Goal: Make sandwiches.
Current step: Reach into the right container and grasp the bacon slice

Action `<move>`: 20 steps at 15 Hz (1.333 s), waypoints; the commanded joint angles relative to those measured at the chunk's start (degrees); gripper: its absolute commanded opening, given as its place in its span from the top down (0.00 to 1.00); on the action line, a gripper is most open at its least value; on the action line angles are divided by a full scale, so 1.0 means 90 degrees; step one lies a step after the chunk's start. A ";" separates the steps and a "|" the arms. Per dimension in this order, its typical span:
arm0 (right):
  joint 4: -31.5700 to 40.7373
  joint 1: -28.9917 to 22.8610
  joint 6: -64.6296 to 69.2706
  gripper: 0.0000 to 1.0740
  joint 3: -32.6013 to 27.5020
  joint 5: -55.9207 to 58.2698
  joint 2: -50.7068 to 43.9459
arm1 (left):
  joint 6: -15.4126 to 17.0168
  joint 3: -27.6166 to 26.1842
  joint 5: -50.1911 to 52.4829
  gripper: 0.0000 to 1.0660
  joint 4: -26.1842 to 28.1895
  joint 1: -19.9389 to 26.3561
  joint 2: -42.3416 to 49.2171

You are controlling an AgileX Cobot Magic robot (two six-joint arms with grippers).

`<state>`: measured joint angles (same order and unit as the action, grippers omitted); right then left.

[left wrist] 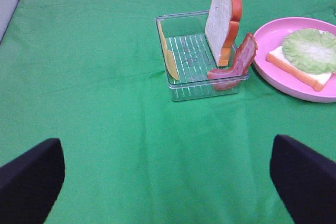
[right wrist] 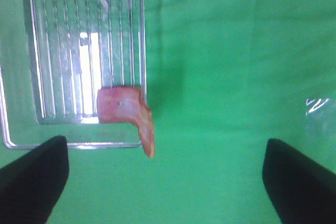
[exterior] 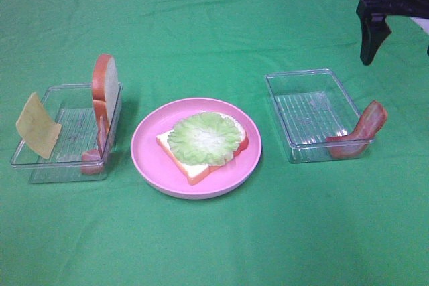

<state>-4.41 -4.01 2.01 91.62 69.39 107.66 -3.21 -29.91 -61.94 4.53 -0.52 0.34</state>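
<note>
While flat bread (exterior: 193, 169) lies plated, upright bread (exterior: 104, 80) stands; bacon strips (exterior: 360, 130) (exterior: 92, 157): two.

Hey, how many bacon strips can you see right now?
2. One bacon strip leans in the left tray, beside the upright bread; the other strip hangs over the right tray edge.

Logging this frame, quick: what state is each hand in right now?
Left hand: open, holding nothing.
Right hand: open, holding nothing.
</note>
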 commanded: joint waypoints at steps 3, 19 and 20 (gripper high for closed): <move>0.0216 0.0013 -0.0045 0.10 -0.1248 -0.1133 0.0013 | 0.0000 0.0013 0.0019 0.06 0.0000 0.0013 0.0089; 0.0197 0.0006 0.0267 1.00 -0.2005 -0.2298 0.0528 | 0.0000 0.0013 0.0019 0.06 0.0000 0.0013 0.0089; 0.0197 -0.0006 0.0267 1.00 -0.2005 -0.2279 0.0528 | 0.0000 0.0013 0.0019 0.06 0.0000 0.0013 0.0089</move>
<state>-1.89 -4.07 3.95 73.91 48.47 112.30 -3.21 -29.91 -61.94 4.53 -0.52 0.34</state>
